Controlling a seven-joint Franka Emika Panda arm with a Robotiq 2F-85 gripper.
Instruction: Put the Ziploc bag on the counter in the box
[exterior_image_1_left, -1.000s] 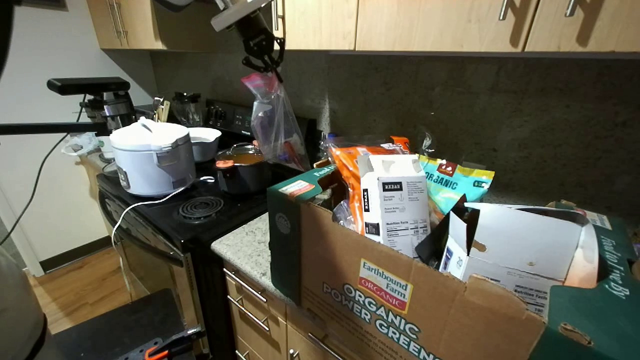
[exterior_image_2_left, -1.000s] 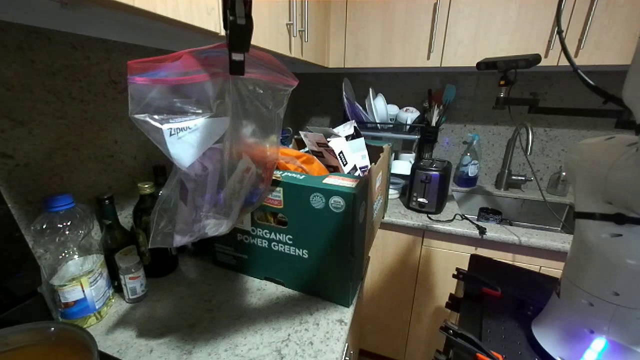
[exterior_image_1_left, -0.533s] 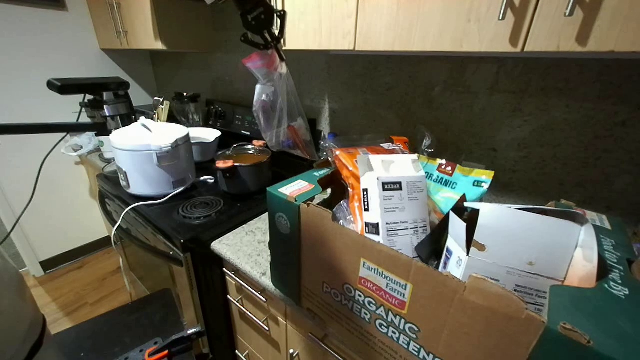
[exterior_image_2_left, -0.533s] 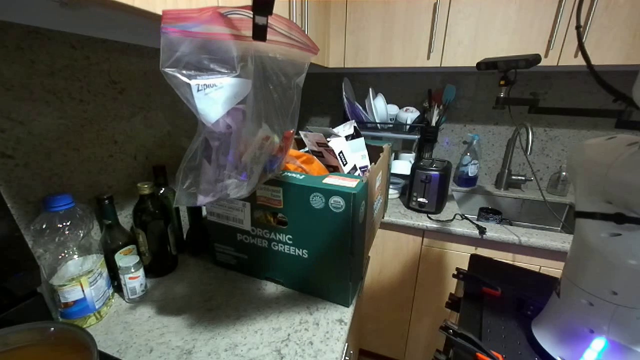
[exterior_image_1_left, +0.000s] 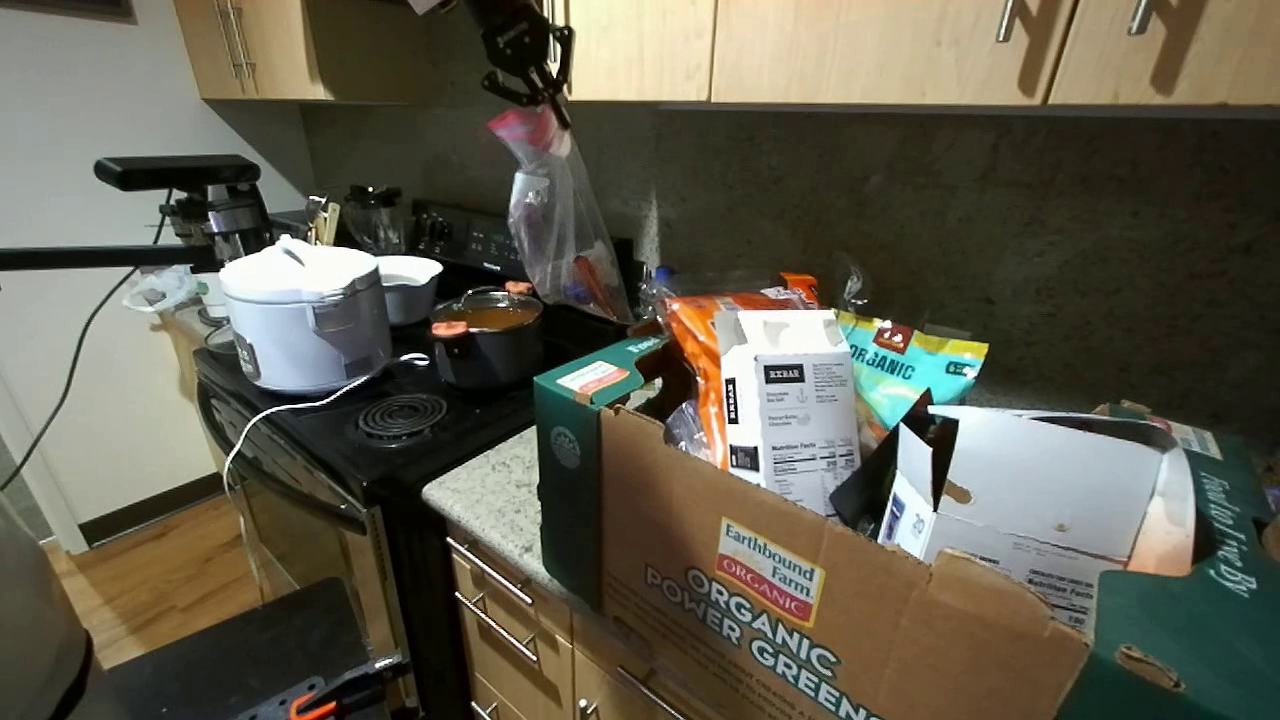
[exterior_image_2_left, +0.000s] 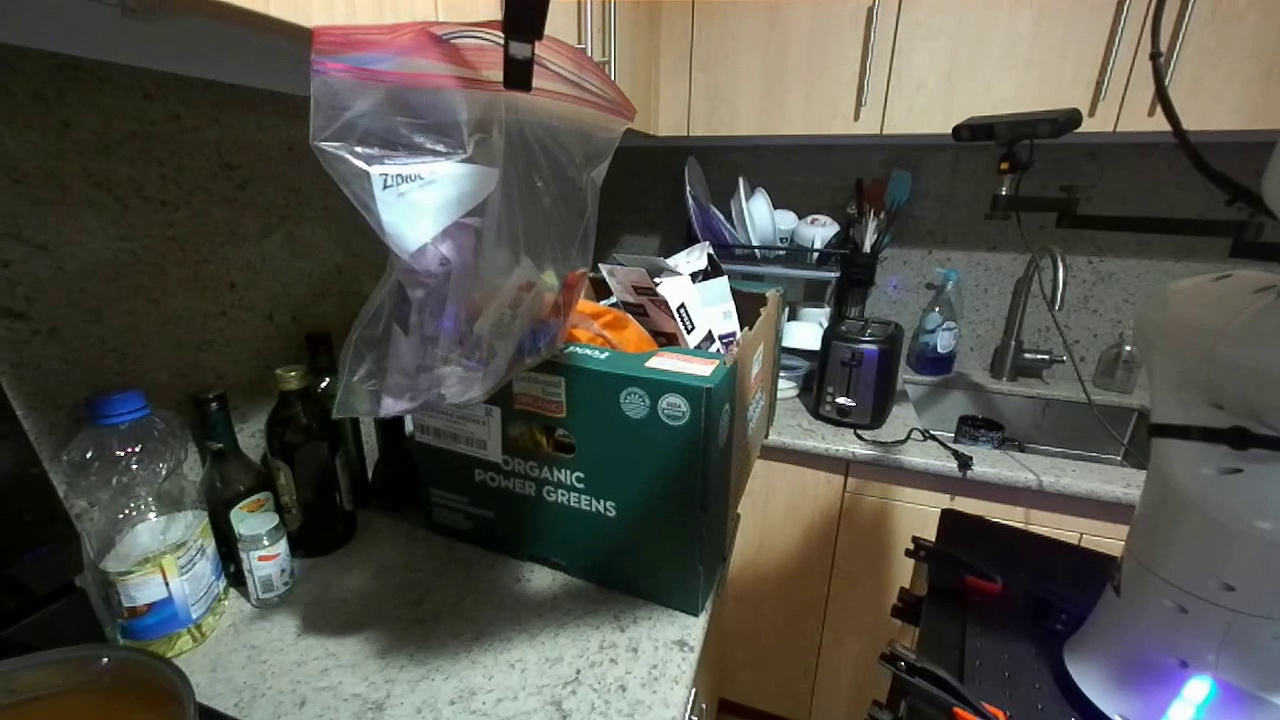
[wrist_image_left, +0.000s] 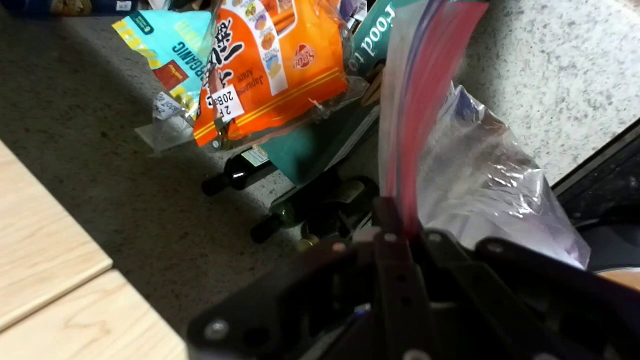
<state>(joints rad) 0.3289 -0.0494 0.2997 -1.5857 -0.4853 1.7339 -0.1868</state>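
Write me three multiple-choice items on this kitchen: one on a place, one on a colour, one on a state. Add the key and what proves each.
1. Where does the white rice cooker stand?
A) In the sink
B) On the black stove top
C) On the floor

2. What colour is the cap of the large clear plastic bottle?
A) Blue
B) Red
C) Green

3. What is the state of the Ziploc bag?
A) Lying on the counter
B) Lying inside the box
C) Hanging from the gripper

Key
1: B, since an exterior view shows its base on the stove, next to a coil burner.
2: A, since the cap shows plain blue in an exterior view.
3: C, since both exterior views show the gripper pinching it near the top, its body dangling below.
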